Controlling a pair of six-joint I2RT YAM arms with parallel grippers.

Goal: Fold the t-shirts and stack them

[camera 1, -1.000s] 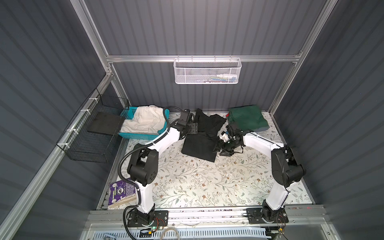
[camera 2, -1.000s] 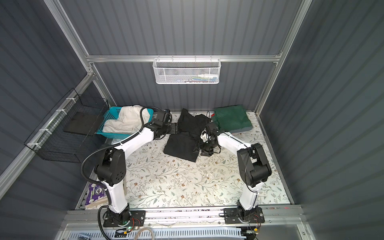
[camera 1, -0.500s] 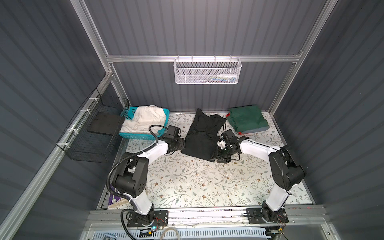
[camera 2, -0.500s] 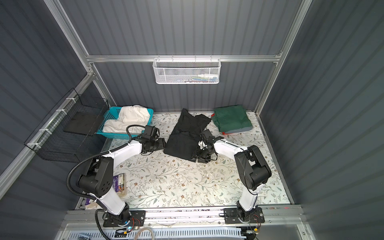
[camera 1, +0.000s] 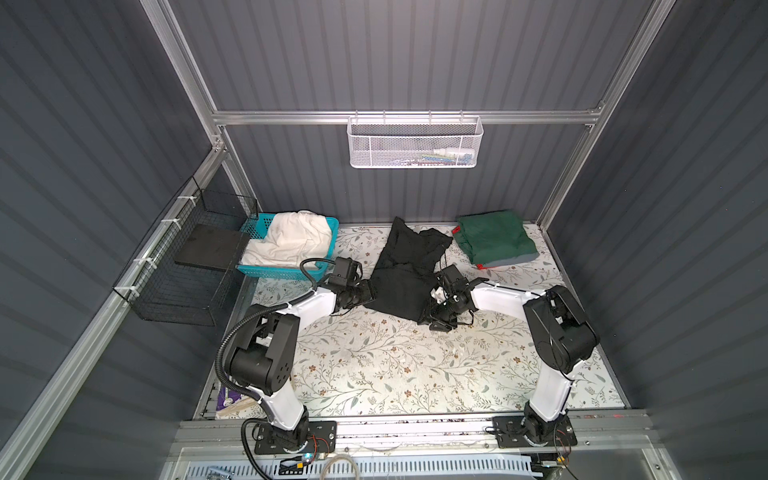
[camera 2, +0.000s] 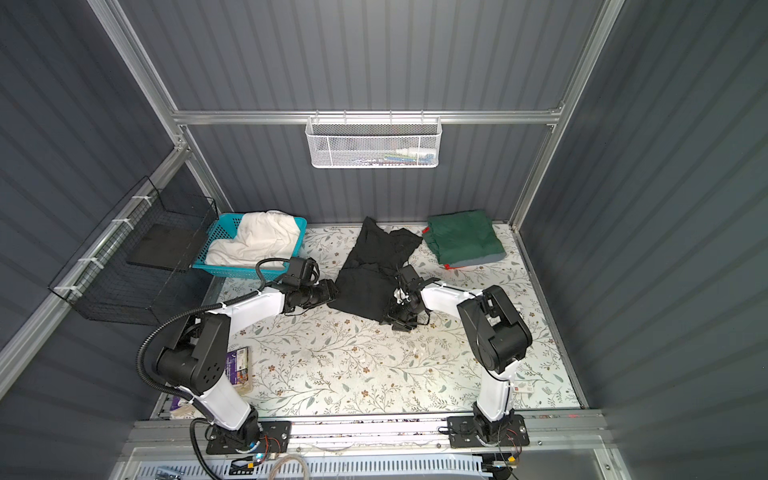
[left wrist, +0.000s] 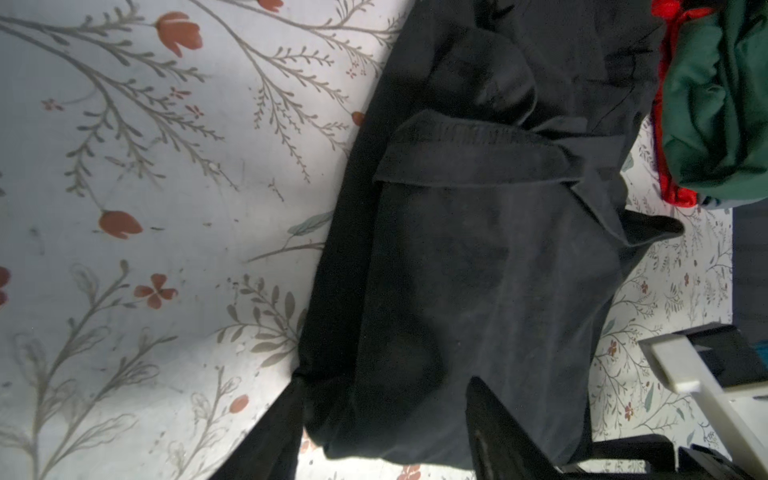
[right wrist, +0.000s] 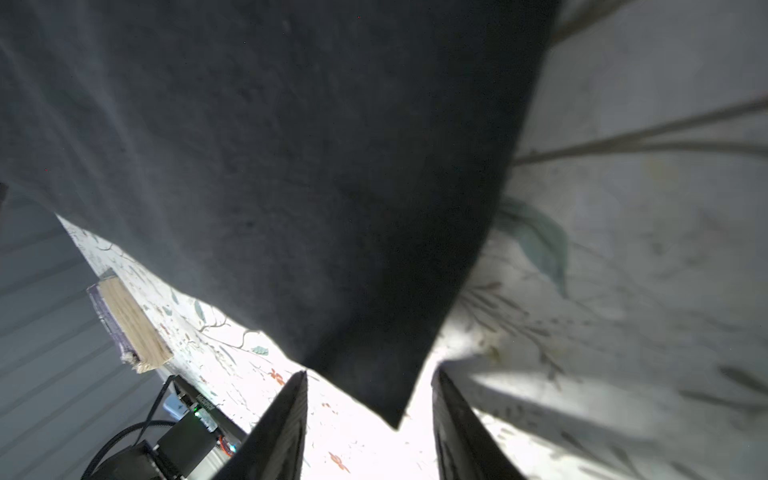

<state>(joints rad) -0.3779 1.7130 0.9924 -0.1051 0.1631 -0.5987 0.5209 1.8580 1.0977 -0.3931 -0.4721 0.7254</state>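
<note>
At far left I see the cream-white t-shirt heaped in the turquoise basket. The black t-shirt lies rumpled on the flowered table at middle far. My left gripper has its jaws apart astride the shirt's left edge, and my right gripper has its jaws apart around the near right corner, not clamped. The dark green t-shirt sits folded at far right.

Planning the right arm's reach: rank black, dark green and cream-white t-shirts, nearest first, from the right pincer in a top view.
1. black t-shirt, centre, at the right pincer.
2. dark green t-shirt, back right.
3. cream-white t-shirt, back left, in turquoise basket.
</note>
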